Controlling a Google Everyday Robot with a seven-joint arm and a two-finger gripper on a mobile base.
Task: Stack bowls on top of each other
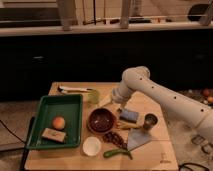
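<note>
Bowls first: we judge the smaller white bowl (92, 145) should be lifted by its rim and set level inside the dark reddish-brown bowl (101, 119), which sits just beyond it beside the green tray (45, 105). Our gripper (106, 101) hovers farther back, behind both bowls, near the pale green cup (93, 96).

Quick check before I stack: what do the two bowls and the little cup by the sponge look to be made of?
Dark bowl: likely glazed ceramic, glossy reddish-brown with highlights. White bowl: plain matte white, ceramic or plastic; can't tell which. Small cup: metal, probably steel, grey sheen with a dark interior. The gripper hangs behind the dark bowl, beside the green cup.
</note>
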